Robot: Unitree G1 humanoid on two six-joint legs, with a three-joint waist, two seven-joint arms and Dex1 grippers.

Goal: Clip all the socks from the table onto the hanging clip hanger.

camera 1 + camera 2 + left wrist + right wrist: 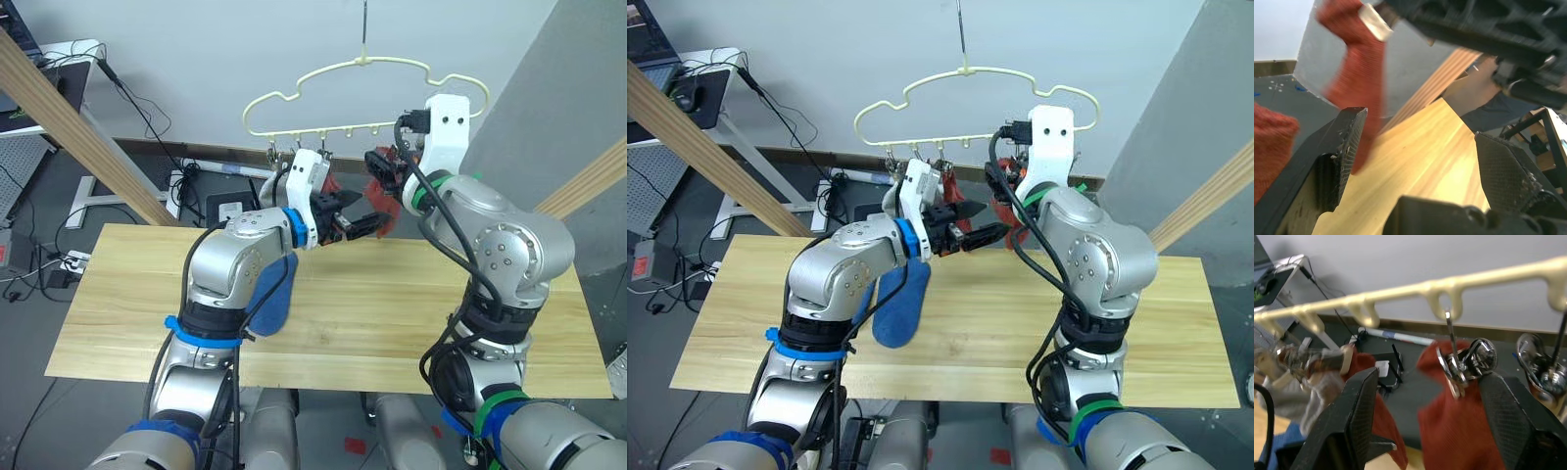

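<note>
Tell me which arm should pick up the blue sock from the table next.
Left, probably. The blue sock lies on the table under the left arm; the left gripper is open and empty. The right gripper is up at the clip hanger.

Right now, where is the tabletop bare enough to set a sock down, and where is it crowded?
Bare wood runs along the table's left end, and from the blue sock across to the right edge. It is crowded up at the clip hanger, where both grippers, left and right, bracket the hanging rust-red socks.

Hung red socks (1454, 416) crowding clips (1462, 364)
</note>
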